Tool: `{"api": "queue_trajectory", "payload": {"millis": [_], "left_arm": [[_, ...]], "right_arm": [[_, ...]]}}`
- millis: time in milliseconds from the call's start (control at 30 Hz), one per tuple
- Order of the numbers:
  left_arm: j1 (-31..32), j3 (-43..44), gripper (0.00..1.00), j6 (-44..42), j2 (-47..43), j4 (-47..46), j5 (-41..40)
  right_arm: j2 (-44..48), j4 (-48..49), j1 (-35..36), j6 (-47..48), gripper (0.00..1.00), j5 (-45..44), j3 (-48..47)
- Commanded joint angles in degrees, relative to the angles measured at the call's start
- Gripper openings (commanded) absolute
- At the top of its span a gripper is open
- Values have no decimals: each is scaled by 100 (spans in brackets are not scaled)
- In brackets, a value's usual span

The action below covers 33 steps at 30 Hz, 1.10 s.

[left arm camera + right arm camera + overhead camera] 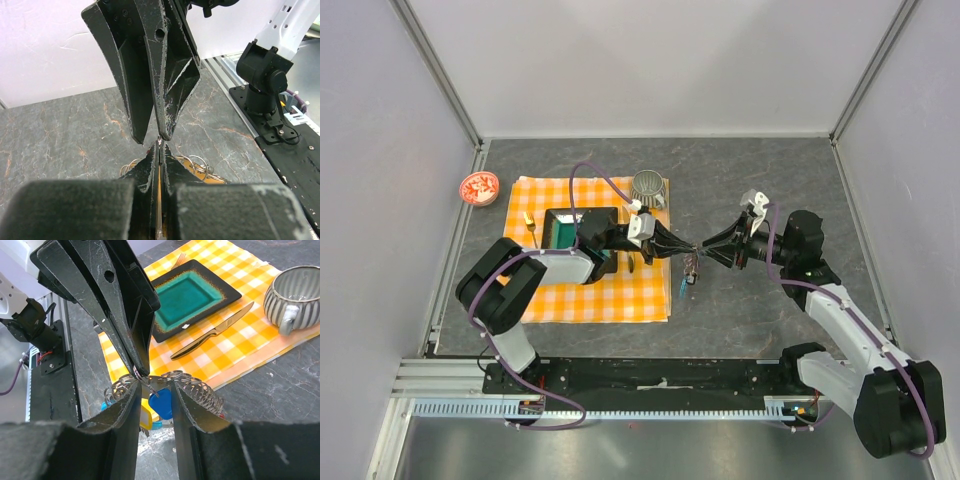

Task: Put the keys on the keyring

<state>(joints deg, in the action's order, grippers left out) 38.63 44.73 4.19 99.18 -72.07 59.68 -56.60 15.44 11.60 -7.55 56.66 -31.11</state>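
Note:
The keyring (pixel 692 262) hangs in the air between my two grippers, right of the checked cloth. It is a bunch of thin wire rings (pixel 196 382), and they also show in the left wrist view (pixel 197 162). Keys hang under it: a blue tag (pixel 161 402), a yellow tag (pixel 145 417) and a cyan piece (pixel 107 405). My left gripper (pixel 687 248) (pixel 159 147) is shut, pinching one wire ring at its tips (pixel 139 371). My right gripper (pixel 706 250) (pixel 152 386) is open. Its fingers straddle the pinched ring, tip to tip with the left gripper (pixel 152 137).
An orange checked cloth (pixel 590 300) holds a teal square plate (pixel 570 228), a fork (pixel 531 225) and a knife (pixel 215 331). A ribbed grey cup (pixel 648 185) stands at its back right corner. A small red-and-white dish (pixel 478 187) lies at the far left.

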Motion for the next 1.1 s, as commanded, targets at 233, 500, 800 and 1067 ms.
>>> {"api": "queue_trajectory", "payload": {"millis": [233, 500, 800, 1067], "left_arm": [[-14, 255, 2, 47, -188, -588, 114], [-40, 273, 2, 30, -179, -518, 96], [-40, 308, 2, 152, -162, -553, 272], [-49, 326, 2, 346, -144, -791, 316]], "right_arm": [[-97, 266, -26, 43, 34, 319, 79], [-150, 899, -26, -221, 31, 477, 299], [-88, 1365, -26, -475, 26, 495, 352], [-141, 1392, -26, -537, 10, 539, 387]]}}
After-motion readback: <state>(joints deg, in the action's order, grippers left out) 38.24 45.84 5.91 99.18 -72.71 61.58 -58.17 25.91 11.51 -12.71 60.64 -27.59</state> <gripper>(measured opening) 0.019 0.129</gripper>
